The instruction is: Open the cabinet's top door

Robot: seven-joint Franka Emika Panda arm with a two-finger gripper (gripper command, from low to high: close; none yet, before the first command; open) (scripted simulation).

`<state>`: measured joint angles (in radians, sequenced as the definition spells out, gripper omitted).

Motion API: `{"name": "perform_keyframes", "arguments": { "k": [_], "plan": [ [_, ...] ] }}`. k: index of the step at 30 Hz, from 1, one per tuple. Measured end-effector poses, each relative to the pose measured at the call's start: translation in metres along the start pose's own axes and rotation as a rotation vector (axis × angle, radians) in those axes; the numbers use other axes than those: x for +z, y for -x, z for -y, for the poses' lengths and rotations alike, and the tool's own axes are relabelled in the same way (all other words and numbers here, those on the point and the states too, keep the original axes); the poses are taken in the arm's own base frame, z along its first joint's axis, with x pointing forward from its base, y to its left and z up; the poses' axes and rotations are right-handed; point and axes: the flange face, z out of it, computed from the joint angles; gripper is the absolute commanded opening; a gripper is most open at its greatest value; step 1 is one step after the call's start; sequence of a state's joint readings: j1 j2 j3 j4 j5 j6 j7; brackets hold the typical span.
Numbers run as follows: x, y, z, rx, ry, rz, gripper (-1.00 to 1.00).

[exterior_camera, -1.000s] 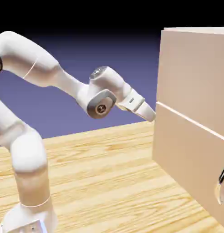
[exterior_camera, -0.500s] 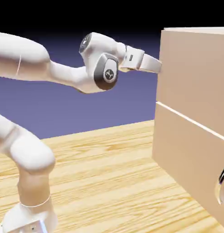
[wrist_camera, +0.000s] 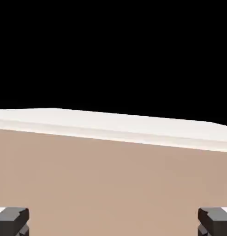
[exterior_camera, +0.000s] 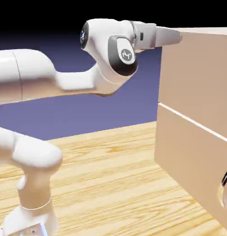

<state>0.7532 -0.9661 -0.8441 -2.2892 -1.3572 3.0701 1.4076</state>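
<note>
White two-finger gripper (exterior_camera: 180, 37) up by top edge of big beige-pink box cabinet (exterior_camera: 189, 138); whether touching, can't tell. Grey fingertips (wrist_camera: 12, 221) spread wide, nothing between them. Flat beige-pink upper door (exterior_camera: 198, 78) closed, above pale seam (exterior_camera: 194, 121). Step looks like finding door's edge. Best go gently: line one fingertip up with top lip, hook behind, then draw outward along swing; pushing flat face likely just slides.

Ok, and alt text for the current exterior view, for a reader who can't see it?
A white robot arm reaches right, its gripper at the top edge of a beige cabinet's closed upper door. Below a pale seam, the lower panel has a curved silver handle.
</note>
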Motion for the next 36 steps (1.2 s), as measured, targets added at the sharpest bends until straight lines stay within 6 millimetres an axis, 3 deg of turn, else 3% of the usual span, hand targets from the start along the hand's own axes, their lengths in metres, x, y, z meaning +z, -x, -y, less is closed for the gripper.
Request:
{"name": "perform_keyframes", "arguments": {
  "k": [6,11,16,21,22,26,27,29,36],
  "plan": [
    [0.012,-0.022,-0.053,0.028,-0.02,-0.057,0.0],
    [0.034,-0.024,-0.107,0.051,-0.015,-0.083,0.0],
    [0.066,-0.008,-0.168,0.067,0.008,-0.084,0.0],
    [0.1,0.024,-0.226,0.072,0.041,-0.062,0.0],
    [0.1,0.024,-0.226,0.072,0.041,-0.062,0.0],
    [0.145,0.021,-0.228,0.073,0.041,-0.062,0.0],
    [0.15,0.021,-0.228,0.072,0.041,-0.062,-1.0],
    [0.15,0.021,-0.228,0.072,0.041,-0.062,-1.0],
    [0.096,0.038,-0.211,0.078,0.126,-0.14,-1.0]
  ]
}}
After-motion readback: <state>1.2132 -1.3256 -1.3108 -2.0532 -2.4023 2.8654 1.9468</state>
